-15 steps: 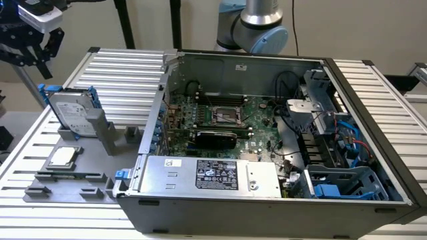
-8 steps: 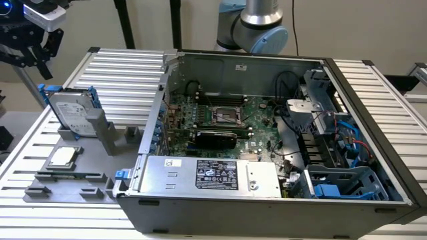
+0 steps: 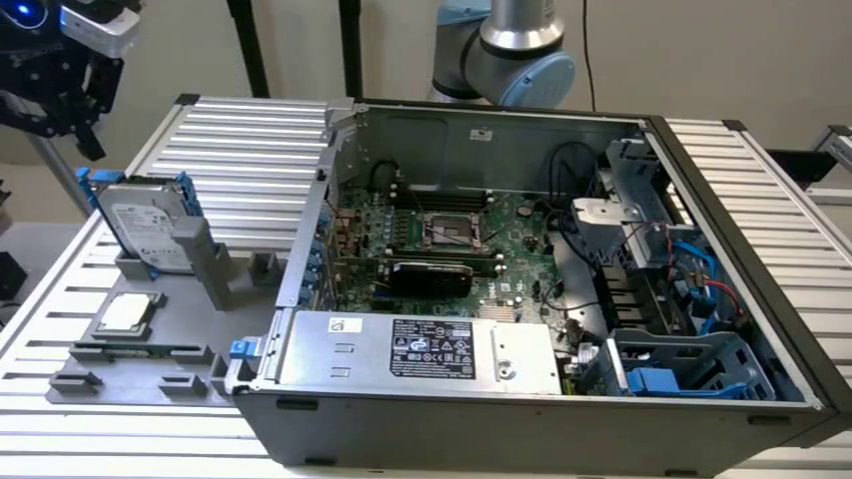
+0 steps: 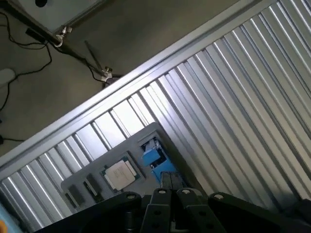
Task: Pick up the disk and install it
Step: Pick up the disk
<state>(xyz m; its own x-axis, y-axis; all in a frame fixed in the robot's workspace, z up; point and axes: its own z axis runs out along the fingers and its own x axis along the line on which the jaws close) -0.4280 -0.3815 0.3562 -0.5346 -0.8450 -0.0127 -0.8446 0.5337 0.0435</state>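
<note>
Silver-grey disk (image 3: 138, 232), blue-railed, standing upright in grey fixture (image 3: 134, 384) on slatted table (image 3: 253, 130), just beside open computer case (image 3: 533, 429), on the exterior view's left. Chip (image 3: 123, 312) lying flat on same fixture, near disk. Black gripper (image 4: 170, 178) hanging above fixture, close to disk, fingers (image 4: 166, 182) pressing together, gripping nothing. Motherboard (image 3: 453, 235) lying exposed inside case; blue cage (image 3: 679, 371) sitting inside too.

Silver-grey arm (image 3: 517, 35) with pale blue joint caps (image 3: 549, 78), black tool (image 4: 170, 182).
</note>
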